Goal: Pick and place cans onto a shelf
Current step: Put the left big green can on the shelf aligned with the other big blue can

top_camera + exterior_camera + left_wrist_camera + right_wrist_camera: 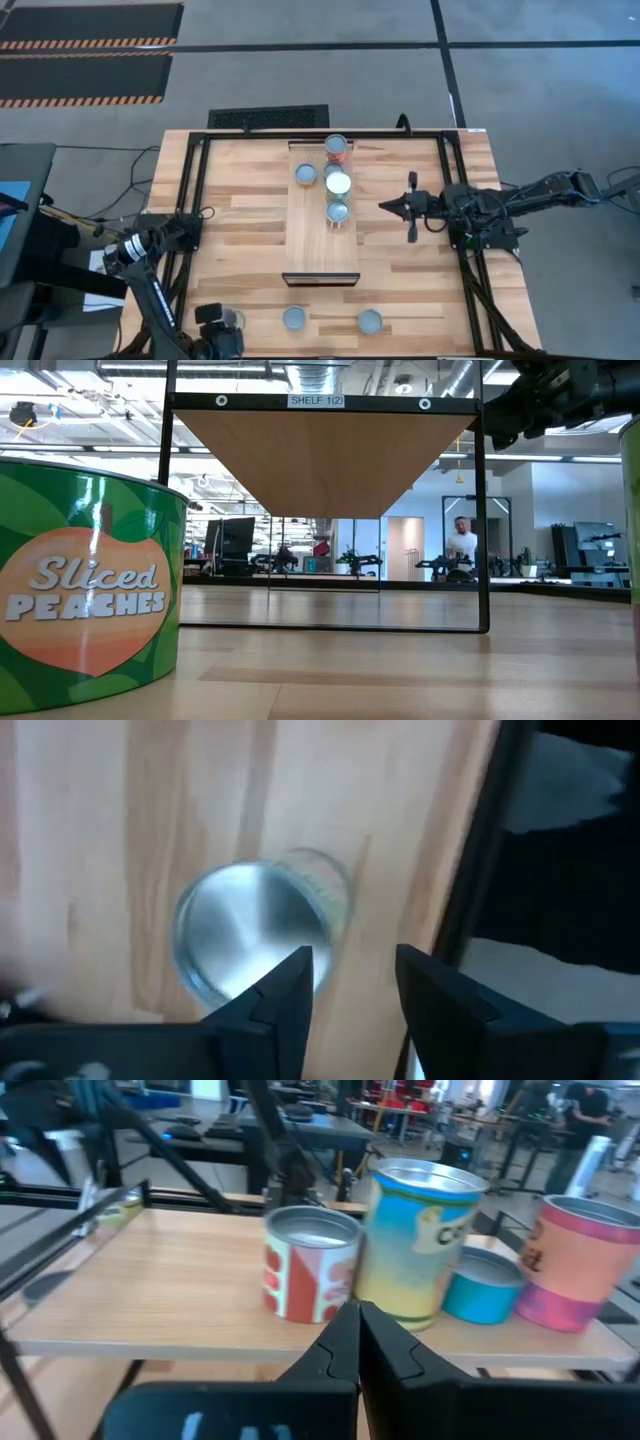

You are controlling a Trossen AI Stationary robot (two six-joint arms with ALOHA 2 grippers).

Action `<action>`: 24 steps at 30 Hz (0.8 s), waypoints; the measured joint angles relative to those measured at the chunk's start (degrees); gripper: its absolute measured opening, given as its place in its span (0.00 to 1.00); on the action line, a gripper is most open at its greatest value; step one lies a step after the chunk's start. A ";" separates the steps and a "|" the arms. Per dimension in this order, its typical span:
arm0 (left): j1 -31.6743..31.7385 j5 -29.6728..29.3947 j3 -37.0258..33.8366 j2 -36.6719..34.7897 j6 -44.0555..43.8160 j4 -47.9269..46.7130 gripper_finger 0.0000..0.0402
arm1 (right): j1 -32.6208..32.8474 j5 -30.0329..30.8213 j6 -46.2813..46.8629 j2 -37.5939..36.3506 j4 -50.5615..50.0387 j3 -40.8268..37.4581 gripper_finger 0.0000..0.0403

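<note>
High view: The shelf lies lengthwise in the middle of the tabletop. Four cans stand in a row on its far half: a red-labelled can at the far end, a low can next, then a white-topped can, and a fourth can nearest the shelf's middle. A fifth can stands at the shelf's left edge, beside the white-topped one. Two further cans stand on the tabletop near its front edge, well apart from each other. The left gripper is at the front left corner of the tabletop. The right gripper points at the shelf from the right, apart from the cans, its fingers closed and empty.

Low view: A green can labelled "Sliced Peaches" fills the left foreground. The shelf shows from below in a black frame. A person stands in the room behind.

Left wrist view: The left fingers stand apart over the tabletop edge, holding nothing. A silver-topped can stands upright just beyond them, partly behind one finger.

Right wrist view: The right fingers are pressed together with nothing between them. Four cans stand on the shelf ahead: red-and-white, tall yellow-and-blue, low blue and pink.
</note>
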 joint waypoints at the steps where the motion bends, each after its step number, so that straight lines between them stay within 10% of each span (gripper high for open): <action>1: -0.01 -0.26 -0.54 0.00 -1.18 -0.27 0.34 | 0.65 0.00 0.02 0.00 0.00 0.00 0.04; 13: 0.02 -1.53 -5.82 -0.13 -4.69 1.29 0.33 | 5.61 0.14 0.00 0.02 0.35 0.00 0.04; 24: 0.80 -1.48 -3.60 -0.74 5.11 -0.52 0.02 | 5.53 0.26 0.50 0.02 0.39 0.00 0.04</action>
